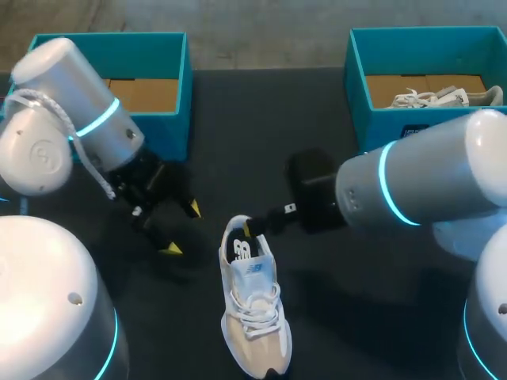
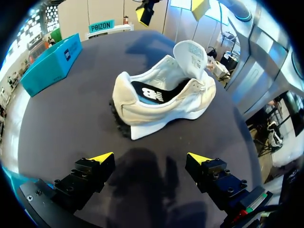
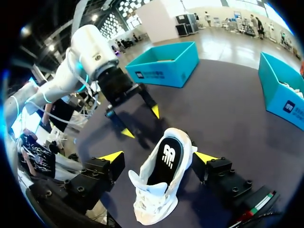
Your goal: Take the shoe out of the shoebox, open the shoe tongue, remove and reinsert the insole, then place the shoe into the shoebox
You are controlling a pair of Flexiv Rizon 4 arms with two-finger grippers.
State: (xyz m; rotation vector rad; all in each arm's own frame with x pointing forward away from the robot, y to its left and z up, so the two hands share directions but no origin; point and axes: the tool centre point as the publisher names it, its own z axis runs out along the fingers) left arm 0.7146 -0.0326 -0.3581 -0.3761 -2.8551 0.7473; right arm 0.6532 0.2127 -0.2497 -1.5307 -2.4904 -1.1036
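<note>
A white sneaker (image 1: 255,313) lies upright on the dark table, its tongue folded forward. A black insole (image 1: 242,251) with a white logo shows inside it. In the right wrist view the sneaker's (image 3: 159,190) heel end lies beneath the spread fingers of my right gripper (image 3: 159,156); the insole (image 3: 167,159) is still in the shoe. This gripper (image 1: 249,227) is open above the shoe. My left gripper (image 1: 182,229) hovers open to the left of the shoe, holding nothing. In its own view the left gripper (image 2: 151,159) faces the sneaker's (image 2: 161,99) side from a short distance.
A teal shoebox (image 1: 150,59) with a cardboard floor stands at the back left. A second teal box (image 1: 420,119) at the back right holds another white shoe (image 1: 436,97). Dark bare table lies around the sneaker.
</note>
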